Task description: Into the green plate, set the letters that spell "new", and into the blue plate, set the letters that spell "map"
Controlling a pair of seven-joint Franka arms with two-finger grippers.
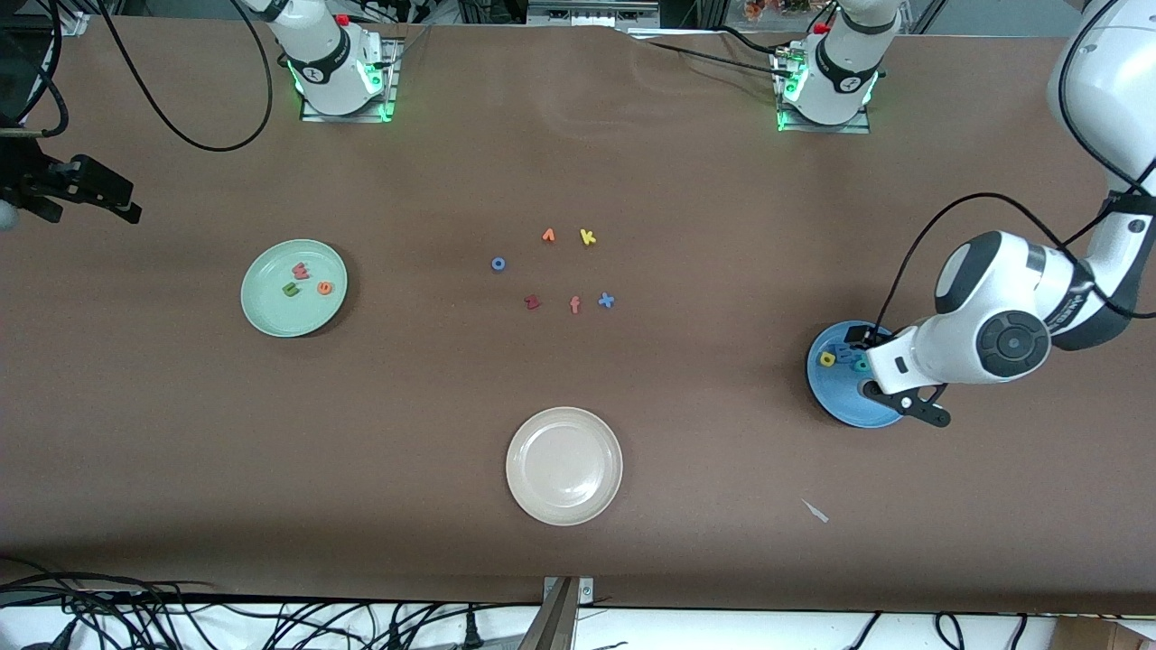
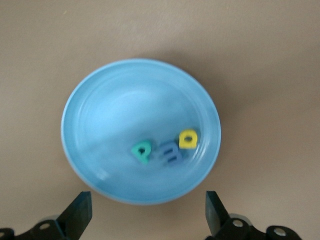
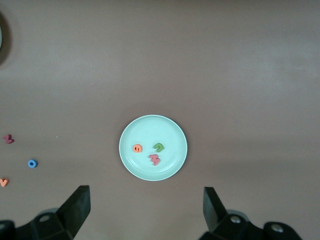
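The green plate lies toward the right arm's end and holds a salmon-red "w", a green "n" and an orange "e". At the left arm's end, the blue plate holds a yellow "a", a blue "m" and a teal "p". My left gripper hangs just over the blue plate, open, with nothing between its fingers. High over the table beside the green plate, my right gripper waits, open and holding nothing.
A cream plate sits near the front edge. In the middle of the table lie loose letters: an orange one, yellow "k", blue "o", dark red "z", salmon "f", blue "x".
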